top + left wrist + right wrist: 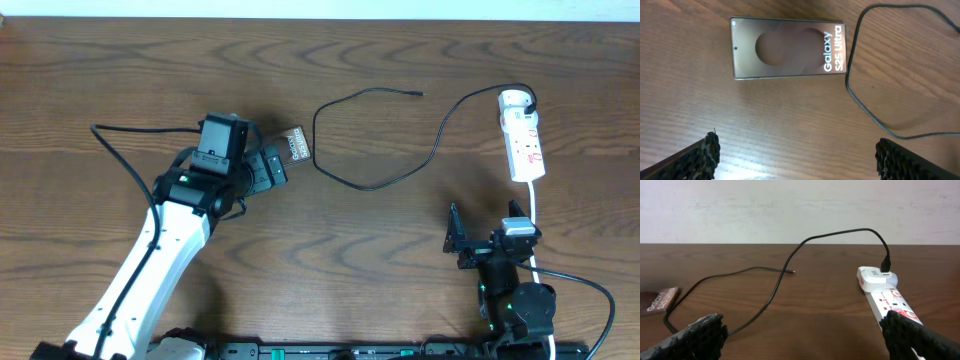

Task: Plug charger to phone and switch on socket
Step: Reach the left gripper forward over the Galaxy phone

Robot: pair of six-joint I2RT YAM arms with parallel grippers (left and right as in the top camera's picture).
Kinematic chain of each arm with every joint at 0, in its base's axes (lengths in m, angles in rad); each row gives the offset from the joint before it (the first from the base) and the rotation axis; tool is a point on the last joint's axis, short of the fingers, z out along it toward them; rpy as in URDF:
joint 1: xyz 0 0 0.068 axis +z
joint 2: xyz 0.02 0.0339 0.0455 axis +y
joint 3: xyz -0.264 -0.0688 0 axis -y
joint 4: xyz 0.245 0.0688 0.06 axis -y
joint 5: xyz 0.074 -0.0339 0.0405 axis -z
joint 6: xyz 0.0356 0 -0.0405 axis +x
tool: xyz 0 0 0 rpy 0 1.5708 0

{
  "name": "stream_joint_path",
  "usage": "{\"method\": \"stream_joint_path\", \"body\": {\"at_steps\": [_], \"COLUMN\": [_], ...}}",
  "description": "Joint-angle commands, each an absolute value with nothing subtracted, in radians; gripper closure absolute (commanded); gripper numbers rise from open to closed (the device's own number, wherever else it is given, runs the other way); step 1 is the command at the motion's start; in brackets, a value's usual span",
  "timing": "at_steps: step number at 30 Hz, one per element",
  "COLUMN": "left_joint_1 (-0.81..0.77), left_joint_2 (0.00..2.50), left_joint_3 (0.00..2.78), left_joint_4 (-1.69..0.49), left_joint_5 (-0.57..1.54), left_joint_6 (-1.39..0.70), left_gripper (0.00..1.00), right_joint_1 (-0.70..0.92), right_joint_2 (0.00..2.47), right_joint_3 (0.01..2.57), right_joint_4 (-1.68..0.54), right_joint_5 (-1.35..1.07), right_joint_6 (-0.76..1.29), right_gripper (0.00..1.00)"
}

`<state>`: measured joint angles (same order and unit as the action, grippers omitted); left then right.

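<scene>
The phone (291, 148) lies flat on the table, grey-bronze with white "Galaxy" lettering; it fills the top of the left wrist view (788, 48) and shows at the left edge of the right wrist view (659, 301). My left gripper (272, 167) is open and empty, just short of the phone (797, 155). The charger (380, 135) loops from the socket (522, 140), with its tip (418, 94) lying free on the table. The charger runs plugged into the socket's far end (885, 287). My right gripper (478, 243) is open and empty (805, 335), near the table's front edge.
The socket's white cord (536, 215) runs down past the right arm. The charger loop (875, 110) lies just right of the phone. A black robot cable (120, 150) arcs at the left.
</scene>
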<state>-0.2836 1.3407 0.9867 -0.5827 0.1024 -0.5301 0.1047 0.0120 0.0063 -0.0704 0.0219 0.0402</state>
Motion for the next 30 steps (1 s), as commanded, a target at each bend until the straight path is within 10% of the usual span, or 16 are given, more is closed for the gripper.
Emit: {"method": "stream_joint_path", "body": {"at_steps": [1, 30], "left_joint_1": [-0.287, -0.284], "left_joint_2": [1.353, 1.877], "left_joint_3": [1.01, 1.535], "left_joint_4": [-0.57, -0.921], "left_joint_5": [0.112, 0.091], "left_joint_6": [-0.559, -1.399], "left_gripper": [0.02, 0.02], "right_joint_1": [0.099, 0.099], "right_joint_2": [0.007, 0.007], "right_joint_3": [0.006, 0.006], "right_joint_4": [-0.075, -0.075], "right_joint_5": [0.019, 0.019], "right_joint_6": [0.028, 0.028], "right_gripper": [0.01, 0.01]}}
